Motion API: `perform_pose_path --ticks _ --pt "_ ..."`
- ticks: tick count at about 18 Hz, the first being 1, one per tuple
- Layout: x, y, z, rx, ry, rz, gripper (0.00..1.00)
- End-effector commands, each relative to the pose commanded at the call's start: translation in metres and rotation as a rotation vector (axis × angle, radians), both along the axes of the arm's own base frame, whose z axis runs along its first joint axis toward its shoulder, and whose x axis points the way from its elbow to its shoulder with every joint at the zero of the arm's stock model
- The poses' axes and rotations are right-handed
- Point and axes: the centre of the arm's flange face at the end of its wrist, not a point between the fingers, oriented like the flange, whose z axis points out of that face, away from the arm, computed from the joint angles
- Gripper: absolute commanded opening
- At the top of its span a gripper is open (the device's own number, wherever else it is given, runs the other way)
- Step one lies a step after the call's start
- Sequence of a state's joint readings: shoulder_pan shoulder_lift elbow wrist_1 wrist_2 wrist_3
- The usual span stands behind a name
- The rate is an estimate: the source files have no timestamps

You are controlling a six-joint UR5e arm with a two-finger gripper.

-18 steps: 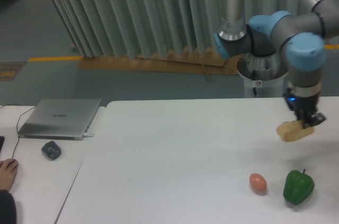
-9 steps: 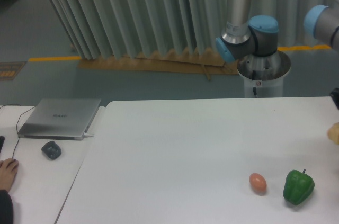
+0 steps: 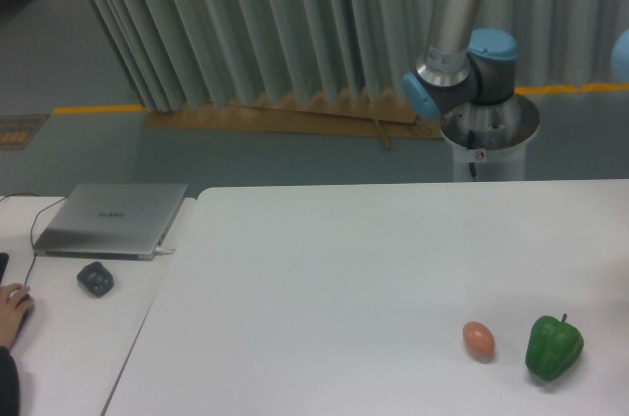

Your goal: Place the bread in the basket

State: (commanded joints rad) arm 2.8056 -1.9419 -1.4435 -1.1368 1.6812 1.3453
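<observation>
End effector, bread and basket all lay outside the picture, so its grip was unknowable; an unseen slip could pass unnoticed.

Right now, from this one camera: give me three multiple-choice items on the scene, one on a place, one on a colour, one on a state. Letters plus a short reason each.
1. Where does the egg lie relative to the green pepper?
A. to its left on the table
B. on top of it
C. behind the laptop

2. What colour is the pepper?
A. red
B. green
C. yellow

3. What state is the laptop in?
A. open, screen lit
B. lid closed, lying flat
C. standing on its edge

Answers:
1. A: the egg sits on the white table just left of the pepper, apart from it.
2. B: the pepper is plainly green with a dark stem.
3. B: the laptop lies flat on the left table, its grey lid down.
</observation>
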Motion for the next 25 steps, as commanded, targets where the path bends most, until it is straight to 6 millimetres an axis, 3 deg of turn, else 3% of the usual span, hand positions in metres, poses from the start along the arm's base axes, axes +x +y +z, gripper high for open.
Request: perform_pose_path --ticks 8,9,10,11,12,20,22,25 --pt "-0.019 -0.004 -0.014 0.005 0.034 0.015 0.3" --pt "-0.018 -0.004 -0.015 0.003 0.033 0.015 0.35" --pt "-0.018 -0.004 -0.014 0.003 0.033 0.015 0.55" --pt "-0.018 -0.004 -0.015 0.003 0.033 0.015 0.96" --pt "-0.017 -0.004 -0.017 -0.002 0.03 0.015 1.0" --pt "-0.011 -0.001 -0.016 -0.042 0.044 0.019 1.0" --pt "0.001 0.011 -0.012 -0.049 0.044 -0.004 1.0" --pt "0.034 0.033 -0.023 -0.056 0.005 -0.054 1.0"
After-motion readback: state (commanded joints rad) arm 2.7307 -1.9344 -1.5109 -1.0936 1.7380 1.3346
